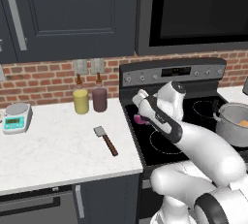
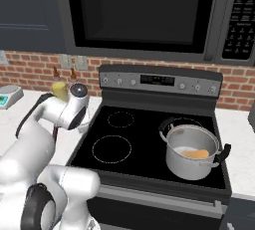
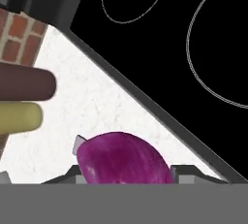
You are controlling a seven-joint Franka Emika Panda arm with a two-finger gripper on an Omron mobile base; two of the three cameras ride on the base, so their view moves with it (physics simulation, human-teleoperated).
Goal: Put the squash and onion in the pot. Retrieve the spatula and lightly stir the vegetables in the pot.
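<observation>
Hand view puts the black glass stovetop [image 3: 160, 34] as landmark; beside its left edge, held up in the gripper, is the magenta-purple onion piece [image 3: 123, 162]. The fingers [image 3: 126, 172] straddle it, clenched. The shiny steel pot [image 2: 191, 152], right on the stovetop, holds the tan-orange squash [image 2: 195, 153]. Carry the onion to the pot.

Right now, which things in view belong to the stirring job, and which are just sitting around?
Job:
- onion, between the gripper fingers
- squash, already in the pot
- spatula, lying on the counter

Bystanders:
- yellow jar
- maroon jar
- kitchen scale
- microwave
</observation>
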